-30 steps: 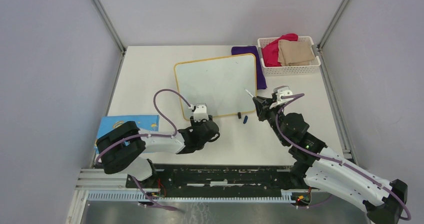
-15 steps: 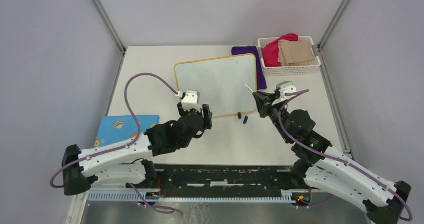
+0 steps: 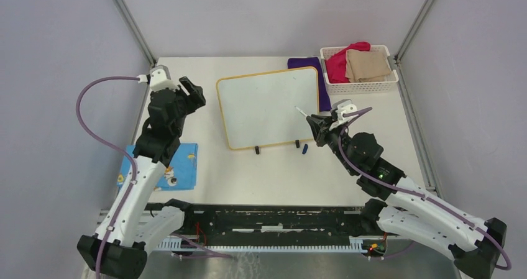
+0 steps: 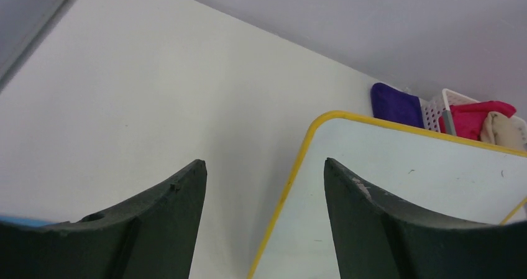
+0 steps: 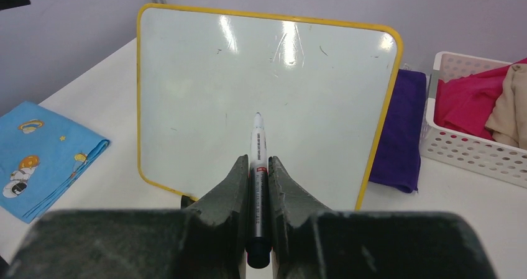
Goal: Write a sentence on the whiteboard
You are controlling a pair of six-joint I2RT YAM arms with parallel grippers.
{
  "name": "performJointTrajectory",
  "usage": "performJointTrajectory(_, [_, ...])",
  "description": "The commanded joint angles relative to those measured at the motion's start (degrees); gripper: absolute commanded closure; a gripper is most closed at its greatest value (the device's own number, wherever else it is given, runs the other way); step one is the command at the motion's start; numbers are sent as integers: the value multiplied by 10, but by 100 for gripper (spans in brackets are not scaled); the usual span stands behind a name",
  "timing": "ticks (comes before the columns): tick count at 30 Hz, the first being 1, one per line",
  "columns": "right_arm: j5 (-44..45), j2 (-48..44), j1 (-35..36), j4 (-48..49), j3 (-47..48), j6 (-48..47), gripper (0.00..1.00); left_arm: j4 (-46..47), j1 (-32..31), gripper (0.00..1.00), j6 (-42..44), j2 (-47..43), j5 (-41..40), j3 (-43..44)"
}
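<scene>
The whiteboard (image 3: 267, 108) lies mid-table, white with a yellow frame and two black feet on its near edge. No sentence shows on it; the surface is blank apart from faint smudges. My right gripper (image 3: 314, 124) hovers over the board's near right part, shut on a white marker (image 5: 258, 143) whose tip points onto the whiteboard (image 5: 261, 86). My left gripper (image 3: 194, 94) is raised beside the board's far left corner, open and empty. In the left wrist view the left gripper (image 4: 264, 170) straddles the frame of the whiteboard (image 4: 398, 186).
A small blue cap (image 3: 305, 149) lies just off the board's near edge. A purple cloth (image 3: 303, 63) and a white basket (image 3: 360, 85) of red and tan cloths sit at the back right. A blue printed cloth (image 3: 177, 164) lies at the near left.
My left arm swung from the board's near edge out to its far left corner, and its jaws widened. My right gripper moved the marker slightly left over the board.
</scene>
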Motion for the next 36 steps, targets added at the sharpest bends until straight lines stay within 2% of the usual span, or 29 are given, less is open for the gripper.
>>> performJointTrajectory(1, [-7,14,2,48,13,-4,100,121,84,25,-92,32,201,-38])
performJointTrajectory(2, [-11,18,2,52,13,-1,100,155,110,25,-128,45,265,-48])
performJointTrajectory(4, [-18,24,2,48,20,2,100,230,147,25,-166,58,334,-63])
performJointTrajectory(7, [-17,26,2,44,25,6,100,266,162,23,-171,73,372,-47])
performJointTrajectory(11, [-14,20,2,50,21,12,100,259,161,20,-178,76,331,-24])
performJointTrajectory(12, [-15,19,2,54,18,14,100,259,160,17,-184,74,302,-25])
performJointTrajectory(13, [-16,17,2,57,15,17,100,260,156,6,-185,73,272,-26])
performJointTrajectory(14, [-17,17,2,57,15,19,100,258,147,1,-183,75,234,-28])
performJointTrajectory(17, [-20,19,2,55,18,21,100,250,103,0,-186,93,101,-35])
performJointTrajectory(21, [-18,20,2,53,23,19,100,195,81,0,-79,110,94,-5])
performJointTrajectory(23, [-18,22,2,54,25,20,100,159,81,0,-89,112,71,7])
performJointTrajectory(30, [-32,38,2,64,33,31,100,121,117,0,-152,74,54,-53])
performJointTrajectory(36, [-50,58,2,76,37,46,100,104,129,0,-146,84,129,-82])
